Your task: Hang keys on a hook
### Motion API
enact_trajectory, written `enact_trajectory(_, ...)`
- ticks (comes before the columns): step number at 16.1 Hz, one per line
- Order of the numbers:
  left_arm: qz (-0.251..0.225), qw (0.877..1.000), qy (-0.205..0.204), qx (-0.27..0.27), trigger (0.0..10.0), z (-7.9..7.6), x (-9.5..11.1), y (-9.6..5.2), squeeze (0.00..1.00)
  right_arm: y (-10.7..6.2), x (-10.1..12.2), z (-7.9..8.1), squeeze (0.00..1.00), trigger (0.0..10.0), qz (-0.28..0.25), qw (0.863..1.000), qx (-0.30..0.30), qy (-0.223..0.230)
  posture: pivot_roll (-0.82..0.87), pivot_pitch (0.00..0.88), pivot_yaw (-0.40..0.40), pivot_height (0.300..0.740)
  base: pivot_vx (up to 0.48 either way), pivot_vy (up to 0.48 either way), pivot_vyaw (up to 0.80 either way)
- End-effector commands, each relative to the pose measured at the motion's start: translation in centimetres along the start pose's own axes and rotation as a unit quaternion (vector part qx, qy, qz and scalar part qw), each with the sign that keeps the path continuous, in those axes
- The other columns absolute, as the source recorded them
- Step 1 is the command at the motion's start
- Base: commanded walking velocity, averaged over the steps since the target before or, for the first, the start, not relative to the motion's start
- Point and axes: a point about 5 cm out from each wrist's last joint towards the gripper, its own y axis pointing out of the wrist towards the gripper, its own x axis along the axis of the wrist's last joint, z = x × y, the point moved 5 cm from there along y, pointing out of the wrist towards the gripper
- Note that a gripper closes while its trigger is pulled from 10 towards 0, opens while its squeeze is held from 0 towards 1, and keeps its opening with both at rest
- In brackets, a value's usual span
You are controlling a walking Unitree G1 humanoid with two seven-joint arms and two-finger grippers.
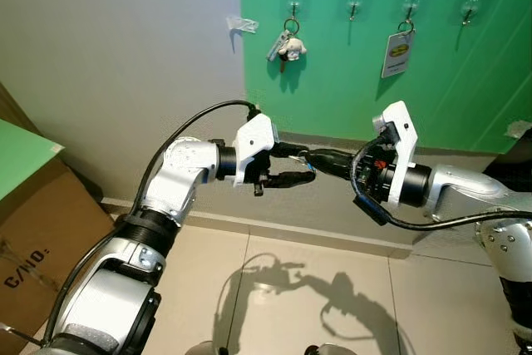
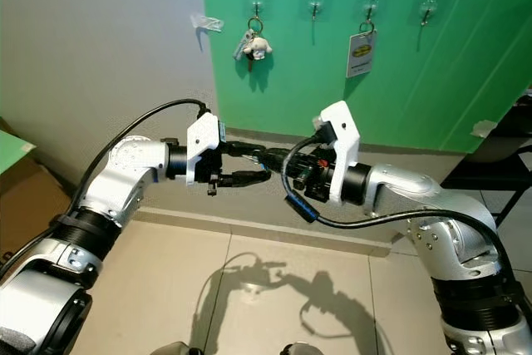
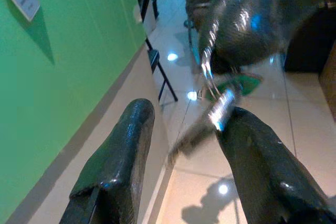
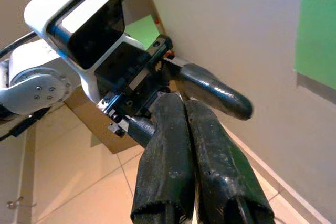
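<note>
2 tools meet mid-air below 4 hooks (image 1: 354, 6) – left tool (image 1: 306, 166) wide, right tool (image 1: 320, 158) pinched together between its fingers.

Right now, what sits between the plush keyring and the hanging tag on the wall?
One bare hook, seen in the left eye view.

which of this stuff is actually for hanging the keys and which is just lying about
For the job: keys between the open fingers of the left hand, hanging from the shut right hand; the free second hook and fourth hook.

Lying about: plush-charm keys, already hung; white tag; cardboard box.
</note>
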Motion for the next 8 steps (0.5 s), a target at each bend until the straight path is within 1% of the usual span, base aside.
enact_trajectory(1,-0.014,1.000,0.010,-0.002,10.0,0.29,1.14,0.02,0.00,-0.10,0.19,0.34,0.00,10.0,0.000,1.000,0.004,-0.003,-0.18,0.045,0.004,0.740,0.000,0.000,0.00)
enact_trajectory(3,-0.017,1.000,0.012,-0.002,10.0,0.25,1.30,0.15,0.00,0.04,0.07,0.27,0.00,10.0,0.000,1.000,0.002,-0.001,-0.18,0.039,0.005,0.740,0.000,0.000,0.00)
enact_trajectory(4,-0.006,1.000,0.011,0.011,10.0,0.54,0.98,0.21,0.00,0.12,0.09,0.20,0.00,10.0,-0.001,1.000,0.000,-0.001,-0.18,0.037,0.005,0.740,0.000,0.000,0.00)
enact_trajectory(5,-0.002,1.000,0.006,0.018,10.0,0.67,0.72,0.26,1.00,0.20,0.12,0.16,0.00,10.0,-0.002,1.000,-0.001,0.000,-0.18,0.034,0.004,0.740,0.000,0.000,0.00)
enact_trajectory(8,-0.005,1.000,-0.006,0.009,10.0,0.23,0.54,0.34,1.00,0.35,0.21,0.09,0.00,10.0,-0.008,1.000,-0.003,0.006,-0.18,0.029,0.001,0.740,0.000,0.000,0.00)
